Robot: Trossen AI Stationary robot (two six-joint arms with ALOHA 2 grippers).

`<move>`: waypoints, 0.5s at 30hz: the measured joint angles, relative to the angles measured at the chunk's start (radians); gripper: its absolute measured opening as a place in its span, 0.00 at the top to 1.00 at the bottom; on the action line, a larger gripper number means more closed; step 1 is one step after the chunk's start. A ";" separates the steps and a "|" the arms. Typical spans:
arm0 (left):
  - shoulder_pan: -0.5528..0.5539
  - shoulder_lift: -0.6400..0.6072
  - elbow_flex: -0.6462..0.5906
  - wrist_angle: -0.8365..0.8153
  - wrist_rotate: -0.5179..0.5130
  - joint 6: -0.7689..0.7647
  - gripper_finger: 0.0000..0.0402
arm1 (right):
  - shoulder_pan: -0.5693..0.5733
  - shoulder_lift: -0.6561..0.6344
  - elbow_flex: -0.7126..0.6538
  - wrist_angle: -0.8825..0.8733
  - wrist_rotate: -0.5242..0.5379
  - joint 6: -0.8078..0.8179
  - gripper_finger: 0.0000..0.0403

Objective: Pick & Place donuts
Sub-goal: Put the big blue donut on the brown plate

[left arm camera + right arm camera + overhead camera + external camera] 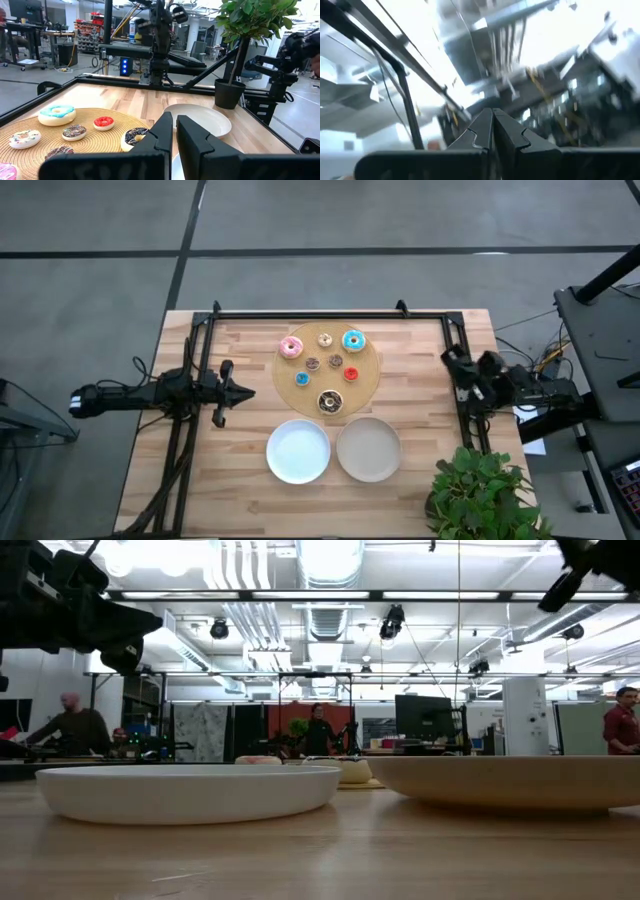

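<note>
Several small ring donuts lie flat on a round tan board (368, 376) at the table's far middle, among them a pink one (291, 347), a light blue one (354, 340), a red one (351, 373) and a dark chocolate one (330, 401). My left gripper (248, 391) is shut and empty. It points level toward the board from the table's left, with the chocolate donut (134, 136) well beyond its tips (174, 122). My right gripper (449, 359) is at the table's right edge. It is shut, holds nothing, and is tipped up toward the ceiling (493, 117).
A white plate (298, 451) and a cream plate (369, 449) stand side by side near the front edge, below the board. A potted plant (480, 485) is at the near right corner. A black frame rail (330, 315) runs along the far edge and down both sides.
</note>
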State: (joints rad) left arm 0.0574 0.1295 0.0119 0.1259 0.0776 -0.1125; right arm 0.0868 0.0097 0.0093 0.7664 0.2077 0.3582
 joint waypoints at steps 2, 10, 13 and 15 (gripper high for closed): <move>0.000 0.000 0.000 0.000 0.000 0.000 1.00 | 0.000 0.000 0.000 0.070 0.002 -0.064 0.98; 0.000 0.000 0.000 0.000 0.000 0.000 1.00 | 0.000 0.001 0.030 0.221 0.006 -0.209 0.98; 0.000 0.000 0.000 0.000 0.000 0.000 1.00 | 0.000 0.020 0.086 0.217 0.010 -0.239 0.98; 0.000 0.000 0.000 0.000 0.000 0.000 1.00 | 0.000 0.044 0.132 0.215 0.013 -0.269 0.98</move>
State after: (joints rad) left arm 0.0573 0.1295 0.0119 0.1261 0.0776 -0.1123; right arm 0.0868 0.0534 0.1411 0.9811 0.2207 0.0894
